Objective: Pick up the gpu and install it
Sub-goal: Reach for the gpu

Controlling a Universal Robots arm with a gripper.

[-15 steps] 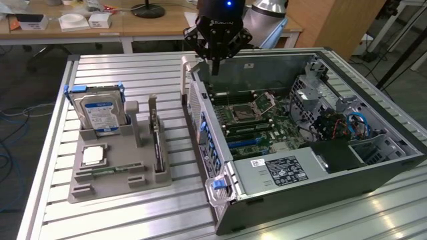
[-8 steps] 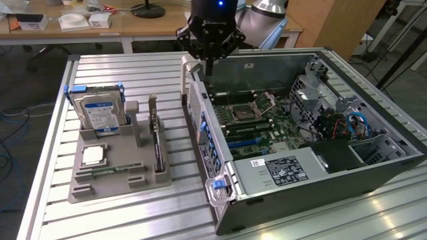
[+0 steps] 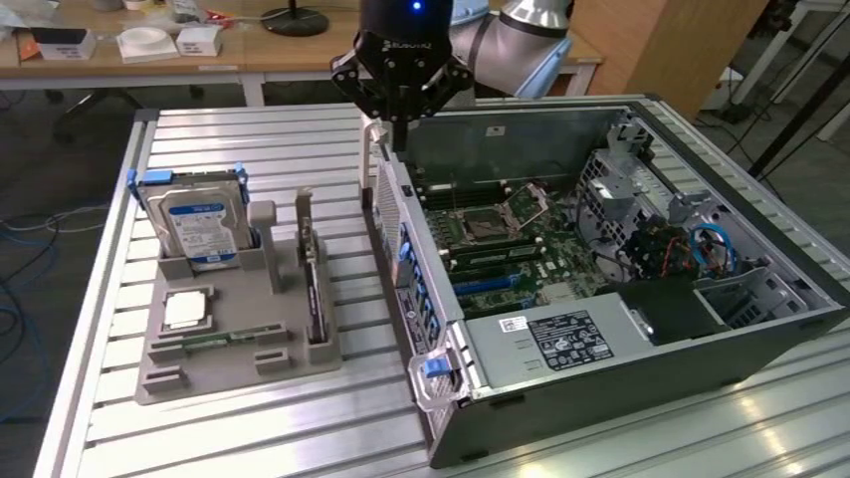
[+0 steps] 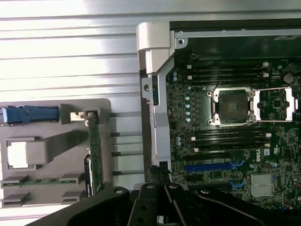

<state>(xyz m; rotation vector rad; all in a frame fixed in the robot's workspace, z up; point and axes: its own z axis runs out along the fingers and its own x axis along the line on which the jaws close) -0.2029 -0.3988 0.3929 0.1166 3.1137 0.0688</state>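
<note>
One gpu (image 3: 315, 289) upright in tray (image 3: 199, 383) (beside hard drive (image 3: 199, 229)), jaws closed above case (image 3: 598, 408).

You have one bench (image 3: 266, 428) and one open computer case (image 3: 664, 383) on it. Inside the case, count one motherboard (image 3: 531, 249) and one labelled power supply (image 3: 558, 339). The board shows you two blue expansion slots (image 4: 214, 165). You also have one grey holder (image 3: 213, 373), carrying four parts, one of each kind: one hard drive (image 3: 199, 227), one gpu (image 3: 315, 294), one small green memory stick (image 3: 213, 342) and one square silver processor (image 3: 186, 309). There is one end effector (image 3: 398, 129).
</note>
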